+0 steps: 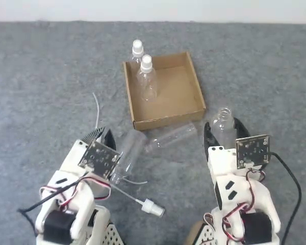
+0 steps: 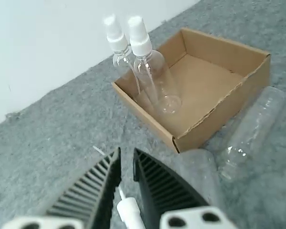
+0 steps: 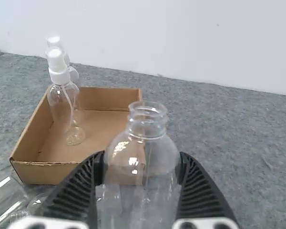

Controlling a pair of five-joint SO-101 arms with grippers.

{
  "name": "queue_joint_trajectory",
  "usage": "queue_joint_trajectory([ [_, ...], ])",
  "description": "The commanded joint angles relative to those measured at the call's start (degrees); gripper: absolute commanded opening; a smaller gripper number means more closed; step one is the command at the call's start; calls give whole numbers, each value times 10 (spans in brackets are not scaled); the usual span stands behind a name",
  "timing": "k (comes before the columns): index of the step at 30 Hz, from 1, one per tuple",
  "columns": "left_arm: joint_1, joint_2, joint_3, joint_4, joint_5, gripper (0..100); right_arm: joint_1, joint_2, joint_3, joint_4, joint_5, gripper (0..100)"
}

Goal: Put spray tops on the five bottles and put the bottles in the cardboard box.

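My right gripper [image 1: 224, 131] [image 3: 140, 160] is shut on a clear uncapped bottle [image 1: 224, 120] [image 3: 145, 119], held upright just right of the cardboard box [image 1: 166, 120] [image 2: 229, 52] [image 3: 43, 169]. Two bottles with white spray tops [image 1: 146, 76] [image 2: 150, 71] [image 3: 62, 95] stand in the box's far left corner. Two uncapped bottles [image 1: 171, 137] [image 1: 126, 153] [image 2: 250, 129] lie on the carpet in front of the box. My left gripper [image 1: 104, 135] [image 2: 126, 160] is empty and nearly shut, above a white spray top [image 2: 128, 212]; its thin tube [image 1: 97, 107] pokes forward.
A loose spray top [image 1: 153, 207] with its tube lies on the grey carpet between the two arms. A pale wall runs along the far edge. Open carpet lies to the left and right of the box.
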Motion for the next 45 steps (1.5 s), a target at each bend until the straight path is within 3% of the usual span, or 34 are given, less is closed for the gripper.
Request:
queue_joint_trajectory([
  [1, 3, 2, -71, 47, -7, 45, 5, -2, 15, -25, -6, 35],
  [11, -12, 222, -174, 62, -13, 45, 6, -2, 32, -45, -6, 35],
  [19, 93, 375, -240, 136, -72, 57, 9, -2, 29, -46, -5, 35],
  [25, 155, 462, -245, 161, -101, 217, 63, -2, 29, -56, -26, 35],
  [35, 251, 641, -245, 193, -224, 217, 79, 0, 29, -66, -27, 36],
  [45, 358, 677, -235, 183, -222, 220, 123, 0, 32, -79, -28, 36],
])
